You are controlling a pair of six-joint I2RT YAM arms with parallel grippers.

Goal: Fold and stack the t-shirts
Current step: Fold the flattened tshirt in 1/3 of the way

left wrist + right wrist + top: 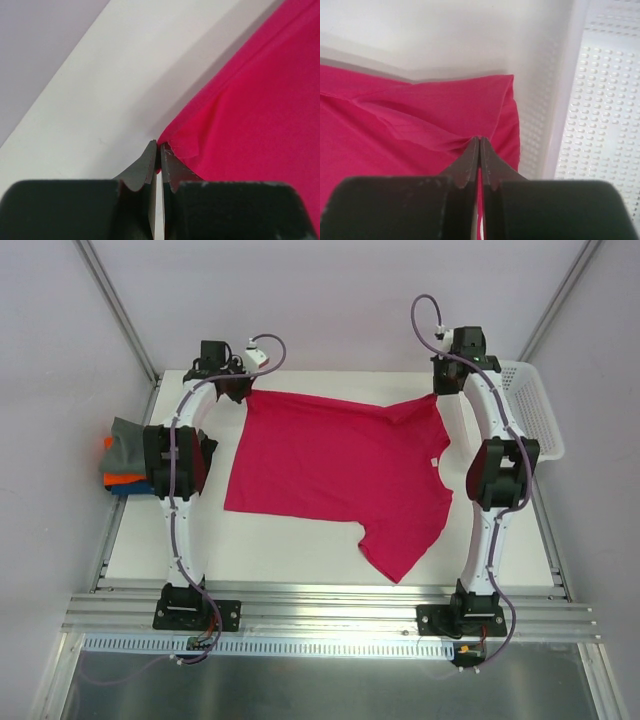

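A magenta-red t-shirt (340,465) lies spread across the white table, one sleeve trailing toward the near edge. My left gripper (240,387) is shut on the shirt's far left corner (175,142); the cloth is pinched between the fingertips (159,152). My right gripper (440,390) is shut on the far right sleeve (470,110), with a fold of cloth gathered at its tips (479,142). A small white neck label (433,462) shows at the shirt's right side. Folded t-shirts (122,462), grey on orange on blue, are stacked at the table's left edge.
A white lattice basket (535,405) stands at the far right, right next to the right gripper; its perforated wall (600,100) fills the right of the right wrist view. Aluminium rails (330,615) run along the near edge.
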